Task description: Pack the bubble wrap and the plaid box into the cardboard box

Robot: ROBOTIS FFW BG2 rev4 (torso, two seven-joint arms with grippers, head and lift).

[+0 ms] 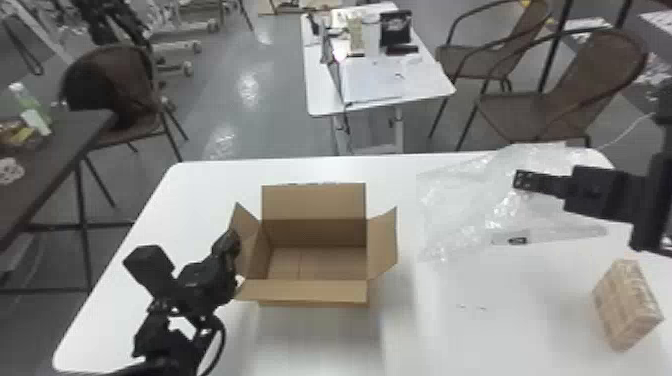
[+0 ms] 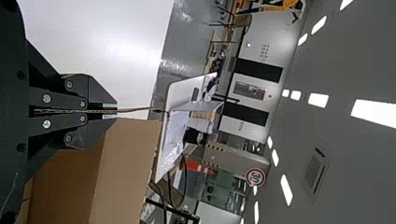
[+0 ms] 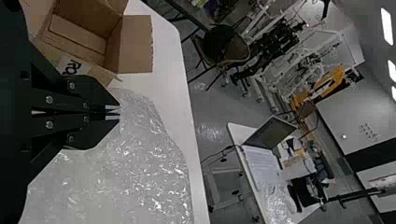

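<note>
Bubble wrap (image 1: 460, 205) lies beside the cardboard box (image 1: 315, 292), left gripper (image 2: 116, 111) pinching its flap (image 2: 135, 140), right gripper (image 3: 116, 113) all but closed over the wrap (whether holding, I can't tell), so packing calls for lifting it in.

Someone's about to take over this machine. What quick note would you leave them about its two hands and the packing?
Left hand: shut on the left flap of the open cardboard box.
Right hand: shut, at the bubble wrap; whether it grips any isn't clear.
Plaid box: on the table, to the right, nearer the robot than the wrap.
Done: nothing packed yet.
To do: both items into the cardboard box.
</note>
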